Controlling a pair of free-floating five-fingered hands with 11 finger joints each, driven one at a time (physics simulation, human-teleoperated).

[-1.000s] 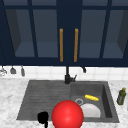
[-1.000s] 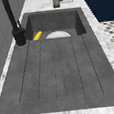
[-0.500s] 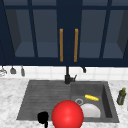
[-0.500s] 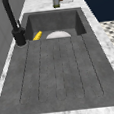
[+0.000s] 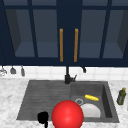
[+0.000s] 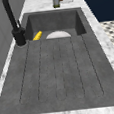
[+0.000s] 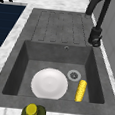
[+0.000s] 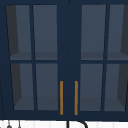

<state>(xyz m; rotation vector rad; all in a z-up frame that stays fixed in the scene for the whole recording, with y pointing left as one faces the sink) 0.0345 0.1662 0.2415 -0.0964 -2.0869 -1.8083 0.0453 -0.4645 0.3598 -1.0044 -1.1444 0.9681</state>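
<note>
From the front I see my left hand point(image 5: 43, 117) in front of the sink point(image 5: 25, 100), not over the ribbed draining board point(image 5: 45, 96). It reads as a dark blob with something thin hanging below it, and I cannot tell whether its fingers are spread or curled, or whether they hold anything. Just to its right sits a large red ball point(image 5: 67, 115) — close beside the hand, though I cannot tell if they touch. The ball covers part of the basin's near rim.

In the basin lies a white plate point(image 7: 49, 83), flat on the bottom, with the drain point(image 7: 73, 75) just beyond it and a yellow corn cob point(image 7: 80, 90) beside it toward the wall. The black tap point(image 5: 67, 76) stands at the back edge — between board and basin. A green bottle point(image 5: 121, 96) stands on the marble counter point(image 5: 10, 100) right of the sink. Above, the dark blue wall cabinet point(image 8: 67, 50) shows glass doors and two orange handles point(image 8: 61, 97).
</note>
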